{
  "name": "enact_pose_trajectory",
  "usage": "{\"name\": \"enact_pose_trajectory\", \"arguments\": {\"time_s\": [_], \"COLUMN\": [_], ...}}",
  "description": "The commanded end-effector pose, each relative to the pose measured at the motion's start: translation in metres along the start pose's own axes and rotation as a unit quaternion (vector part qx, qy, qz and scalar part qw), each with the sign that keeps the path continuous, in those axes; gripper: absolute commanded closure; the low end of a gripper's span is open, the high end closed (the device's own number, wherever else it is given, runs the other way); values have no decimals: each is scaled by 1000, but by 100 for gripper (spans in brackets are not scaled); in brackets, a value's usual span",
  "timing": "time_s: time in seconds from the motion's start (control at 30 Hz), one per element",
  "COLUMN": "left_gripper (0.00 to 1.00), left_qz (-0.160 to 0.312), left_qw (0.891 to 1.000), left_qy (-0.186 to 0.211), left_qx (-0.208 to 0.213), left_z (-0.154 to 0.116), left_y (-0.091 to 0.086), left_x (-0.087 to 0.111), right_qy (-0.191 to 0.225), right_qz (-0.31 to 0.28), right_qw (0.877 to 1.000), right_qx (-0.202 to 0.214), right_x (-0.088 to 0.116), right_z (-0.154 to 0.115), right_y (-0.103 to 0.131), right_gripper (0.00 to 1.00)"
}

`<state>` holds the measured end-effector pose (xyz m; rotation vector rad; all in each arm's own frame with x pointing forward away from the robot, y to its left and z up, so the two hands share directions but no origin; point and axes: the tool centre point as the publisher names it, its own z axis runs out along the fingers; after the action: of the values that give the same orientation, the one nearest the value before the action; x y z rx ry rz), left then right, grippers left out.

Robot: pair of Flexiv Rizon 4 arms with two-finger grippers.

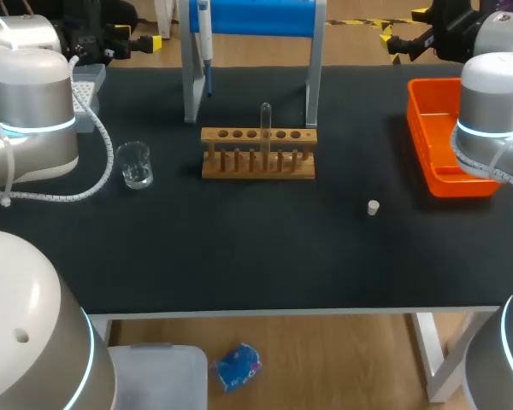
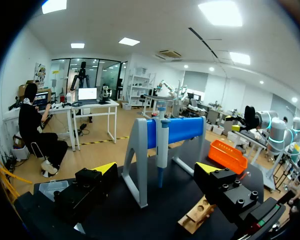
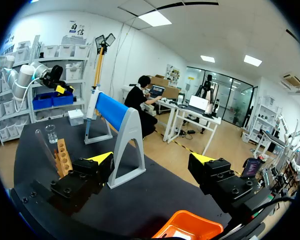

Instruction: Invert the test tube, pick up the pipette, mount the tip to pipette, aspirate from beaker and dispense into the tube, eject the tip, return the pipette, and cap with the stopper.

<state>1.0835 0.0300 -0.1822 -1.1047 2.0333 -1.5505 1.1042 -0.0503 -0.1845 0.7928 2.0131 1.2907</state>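
With my left gripper (image 2: 156,170) and right gripper (image 3: 152,159) both spread apart and empty, well beyond the light wooden peg rack (image 1: 258,164) on either side, I worry the slim clear glass test tube (image 1: 265,121) standing upright at that rack's middle slips or topples if I pinch it off-centre.

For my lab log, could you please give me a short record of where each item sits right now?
test tube: upright in the wooden rack
pipette: hanging on the blue stand behind the rack
beaker: left of the rack, apart from it
stopper: lying alone, right of the rack
orange tray: far right, past the stopper
left fingers: open, holding nothing
right fingers: open, holding nothing
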Motion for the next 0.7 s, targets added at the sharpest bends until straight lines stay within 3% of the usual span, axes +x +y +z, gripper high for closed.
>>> {"name": "enact_pose_trajectory", "arguments": {"time_s": [0.03, 0.27, 0.37, 0.53, 0.63, 0.7], "left_gripper": [0, 0, 0, 0, 0, 0], "left_qz": [0, 0, 21, 25, 37, 45], "left_qw": [1000, 1000, 1000, 999, 999, 998], "left_qy": [0, 0, -20, -19, 1, 34], "left_qx": [0, 0, 3, 17, 25, 29], "left_z": [0, 0, -8, -18, -25, -30], "left_y": [0, 0, -4, -7, -8, -8], "left_x": [0, 0, -1, 2, 8, 14], "right_qy": [0, 0, 0, 0, 0, 25], "right_qz": [0, 0, 0, 0, 0, 2], "right_qw": [1000, 1000, 1000, 1000, 1000, 999], "right_qx": [0, 0, 0, 0, 0, -23], "right_x": [0, 0, 0, 0, 0, 4], "right_z": [0, 0, 0, 0, 0, -8], "right_y": [0, 0, 0, 0, 0, 6], "right_gripper": [0, 0, 0, 0, 0, 0]}}
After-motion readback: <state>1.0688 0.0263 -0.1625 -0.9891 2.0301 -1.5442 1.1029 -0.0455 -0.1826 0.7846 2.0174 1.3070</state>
